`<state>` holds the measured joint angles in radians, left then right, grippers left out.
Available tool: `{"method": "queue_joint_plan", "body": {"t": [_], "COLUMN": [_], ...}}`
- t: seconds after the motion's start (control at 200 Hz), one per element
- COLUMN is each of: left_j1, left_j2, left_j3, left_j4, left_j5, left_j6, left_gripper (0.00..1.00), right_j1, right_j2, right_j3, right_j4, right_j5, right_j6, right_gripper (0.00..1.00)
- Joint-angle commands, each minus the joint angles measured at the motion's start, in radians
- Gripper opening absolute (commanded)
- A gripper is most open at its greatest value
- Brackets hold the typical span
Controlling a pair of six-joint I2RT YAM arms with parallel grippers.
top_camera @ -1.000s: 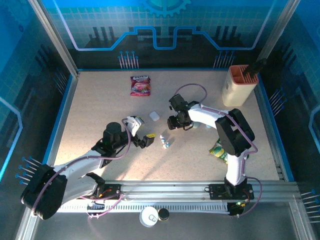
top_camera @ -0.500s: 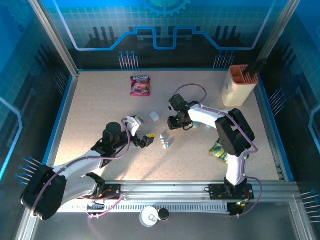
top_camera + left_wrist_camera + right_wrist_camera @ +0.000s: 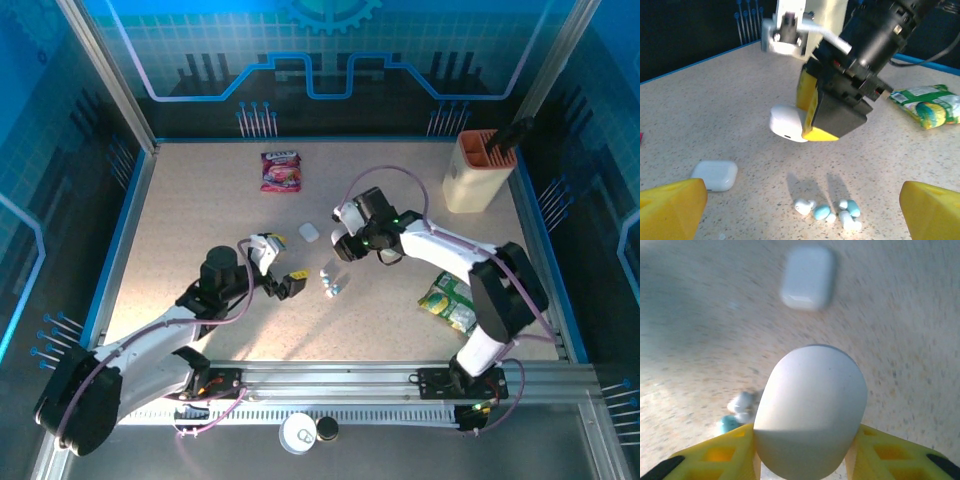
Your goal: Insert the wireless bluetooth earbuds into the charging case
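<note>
My right gripper (image 3: 807,450) grips a case (image 3: 812,405) near the earbuds (image 3: 827,212) | my left gripper (image 3: 800,212) gapes wide, empty | no earbuds seated; I judge insertion wholly outstanding.

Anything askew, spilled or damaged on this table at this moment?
Nothing damaged or spilled. The earbuds lie loose in a small heap on the table, outside both cases: one white case sits in the jaws of the right gripper, the other case lies flat nearby.
</note>
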<state>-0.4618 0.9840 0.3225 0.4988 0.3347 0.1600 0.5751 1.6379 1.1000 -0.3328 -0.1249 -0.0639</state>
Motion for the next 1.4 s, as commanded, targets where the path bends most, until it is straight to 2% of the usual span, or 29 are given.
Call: {"method": "queue_joint_plan", "body": {"t": [0.0, 0.095, 0.255, 0.445, 0.525, 0.68, 0.855, 0.995, 1.086, 1.316, 1.396], "left_j1": [0.039, 0.075, 0.079, 0.077, 0.077, 0.077, 0.077, 0.077, 0.077, 0.078, 0.078], "left_j2": [-0.005, 0.024, 0.077, 0.093, 0.078, 0.033, 0.012, 0.016, 0.028, 0.062, 0.064], "left_j3": [0.008, 0.000, 0.019, 0.047, 0.039, 0.012, -0.013, -0.015, -0.014, -0.012, -0.015], "left_j4": [-0.026, 0.043, 0.086, 0.042, 0.043, 0.044, 0.055, 0.061, 0.068, 0.097, 0.102], "left_j5": [0.124, 0.267, 0.359, 0.344, 0.328, 0.293, 0.269, 0.268, 0.265, 0.272, 0.267], "left_j6": [0.001, -0.021, -0.006, 0.035, 0.044, 0.049, 0.055, 0.058, 0.055, 0.039, 0.039], "left_gripper": [0.99, 0.99, 0.97, 0.96, 0.96, 0.97, 0.98, 0.98, 0.98, 0.98, 0.98], "right_j1": [0.006, 0.006, 0.012, 0.008, -0.005, -0.020, -0.013, 0.005, 0.005, 0.011, 0.006], "right_j2": [-0.088, -0.130, -0.177, -0.125, -0.080, -0.010, 0.081, 0.116, 0.146, 0.206, 0.233], "right_j3": [-0.030, -0.018, -0.008, -0.007, -0.017, -0.058, -0.077, -0.057, -0.010, 0.093, 0.138], "right_j4": [0.048, -0.004, -0.076, -0.051, -0.020, 0.025, -0.011, -0.070, -0.151, -0.262, -0.298], "right_j5": [-0.165, -0.210, -0.283, -0.190, -0.121, -0.090, -0.043, 0.020, 0.055, 0.142, 0.162], "right_j6": [-0.184, -0.229, -0.277, -0.183, -0.091, 0.084, 0.223, 0.254, 0.288, 0.383, 0.447], "right_gripper": [0.41, 0.41, 0.39, 0.39, 0.39, 0.37, 0.39, 0.40, 0.45, 0.65, 0.65]}}
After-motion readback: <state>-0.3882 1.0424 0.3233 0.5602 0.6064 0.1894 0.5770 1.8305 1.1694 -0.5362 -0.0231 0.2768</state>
